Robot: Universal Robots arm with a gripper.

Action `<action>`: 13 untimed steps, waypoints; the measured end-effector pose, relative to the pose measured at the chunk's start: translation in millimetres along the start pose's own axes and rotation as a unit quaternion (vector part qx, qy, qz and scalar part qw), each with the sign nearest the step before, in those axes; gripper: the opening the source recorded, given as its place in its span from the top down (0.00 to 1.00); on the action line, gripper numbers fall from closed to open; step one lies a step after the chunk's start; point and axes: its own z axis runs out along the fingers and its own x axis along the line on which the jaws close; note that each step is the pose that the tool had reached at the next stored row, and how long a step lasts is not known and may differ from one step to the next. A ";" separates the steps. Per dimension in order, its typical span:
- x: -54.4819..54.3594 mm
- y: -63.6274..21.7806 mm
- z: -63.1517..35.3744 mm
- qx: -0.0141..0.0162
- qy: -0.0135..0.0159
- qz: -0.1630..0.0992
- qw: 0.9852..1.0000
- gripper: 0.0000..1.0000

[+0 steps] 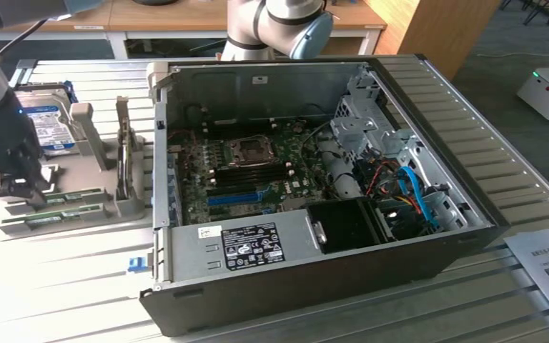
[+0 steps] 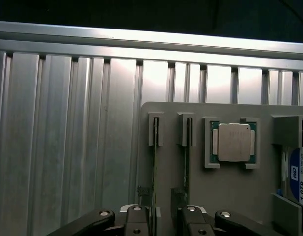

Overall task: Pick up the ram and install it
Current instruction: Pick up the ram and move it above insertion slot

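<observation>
Claw (image 1: 12, 187) poised low over the grey holder (image 2: 230, 196), near the tabletop (image 2: 68, 147) edge at the exterior view's left; jaws apart, clamped on nothing. The ram (image 2: 154, 162) stands on edge in its holder slot, running in toward the gap between the fingers (image 2: 137, 219); a second stick (image 2: 187, 162) stands parallel just beside it, close to the other finger. Judged good practice for the pick: centre the gap on one stick alone; keep the fingers square to its flat faces; lower straight; the narrow lane between the sticks leaves little margin, so sideways drift could nudge the neighbour. The processor (image 2: 234, 142) and hard drive (image 2: 301, 182) sit further along the holder, apart from the fingers. Bare slatted tabletop runs from the holder to the edge rail; the open computer case (image 1: 303, 250) stands just beside the holder's other side, its wall higher than the sticks; free room lies chiefly overhead.
</observation>
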 end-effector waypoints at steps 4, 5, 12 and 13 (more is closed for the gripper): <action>1.3 0.1 0.0 0.000 0.000 0.000 1.000 0.69; 1.3 0.1 0.0 0.000 0.000 0.000 1.000 0.69; 1.5 0.0 1.6 0.000 0.000 0.000 1.000 0.69; 1.5 0.0 2.2 0.000 0.000 0.000 1.000 0.69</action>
